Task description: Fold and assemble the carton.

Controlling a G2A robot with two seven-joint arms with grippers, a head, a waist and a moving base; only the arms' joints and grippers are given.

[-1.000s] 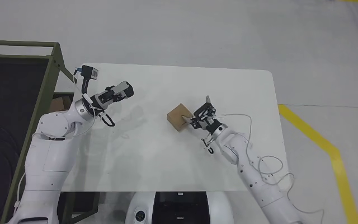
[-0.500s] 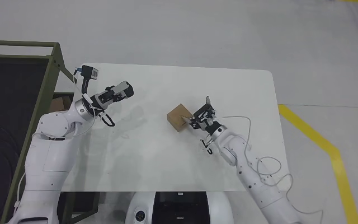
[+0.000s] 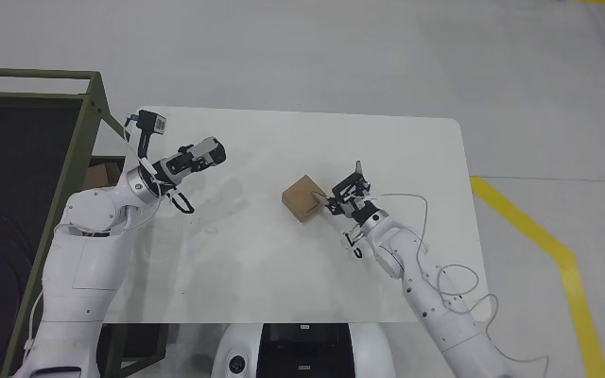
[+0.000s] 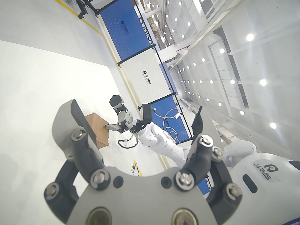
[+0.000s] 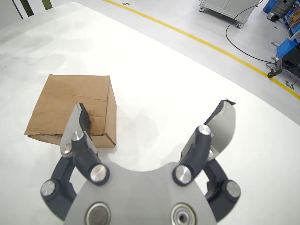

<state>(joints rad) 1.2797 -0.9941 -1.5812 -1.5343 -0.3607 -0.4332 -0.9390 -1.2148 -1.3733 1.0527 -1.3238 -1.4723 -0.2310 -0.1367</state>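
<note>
White round-cornered table on a pale grey workshop floor carries the work. The small brown cardboard carton sits on it, already box-shaped, its upper face closed. That face is creased, and the edge nearest the right arm is ragged.

The carton has not shifted over the last second. Just beside it is the right gripper, jaws spread wide and holding nothing. One finger lies over the carton's near corner and the other stands well clear over bare table. A second ago this gripper sat a little further in against that corner, and it has since drawn back slightly. Whether the near finger still touches the cardboard, I cannot tell.

Well apart from the carton, on the side away from the right arm, the left gripper hangs raised, jaws also open and empty, exactly where it was a second ago.

I read the small retreat as the end of a press on that corner or flap. The carton keeping its shape as the finger backs away suggests the fold is holding. What likely remains is checking the ragged edge and any side still unclosed.
</note>
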